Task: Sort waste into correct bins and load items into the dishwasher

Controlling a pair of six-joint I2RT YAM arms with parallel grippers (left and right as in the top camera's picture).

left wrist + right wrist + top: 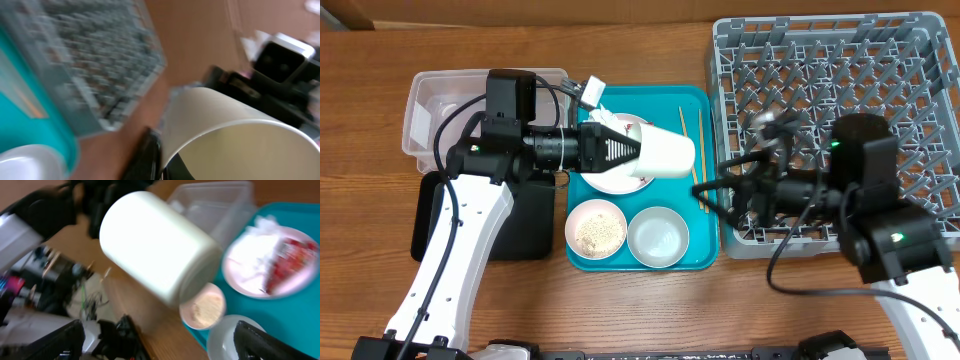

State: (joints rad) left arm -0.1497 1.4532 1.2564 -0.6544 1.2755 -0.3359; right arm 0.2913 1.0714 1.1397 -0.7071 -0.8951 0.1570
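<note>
The cup point(665, 152) hangs on its side over the teal tray point(705, 255), its mouth toward the left arm. The left fingers point(632, 150) are clamped on its rim. Beneath it lies the plate point(610, 180) with the napkin point(252, 255) and the red wrapper point(290, 260). Nearer the front of the tray sit the pink plate point(596, 230), scattered with rice point(598, 234), and the bowl point(658, 237) just beside it. The chopsticks point(700, 140) lie along the tray's right side, close to the cup's base.

The rack point(840, 90) stands on the surface right of the tray. The right arm reaches across its front edge, and the right fingers point(712, 195) lie over the gap between tray and rack, by the chopsticks' near end. The tub point(440, 115) and the black tray point(525, 230) are behind the left arm, on the far side from the rack.

The left wrist view, much blurred, shows the cup's open mouth and a dark finger point(150, 155) at its rim, which is hidden overhead. The right wrist view shows the right fingers spread wide and holding nothing, with the cup ahead of them and clear of them.
</note>
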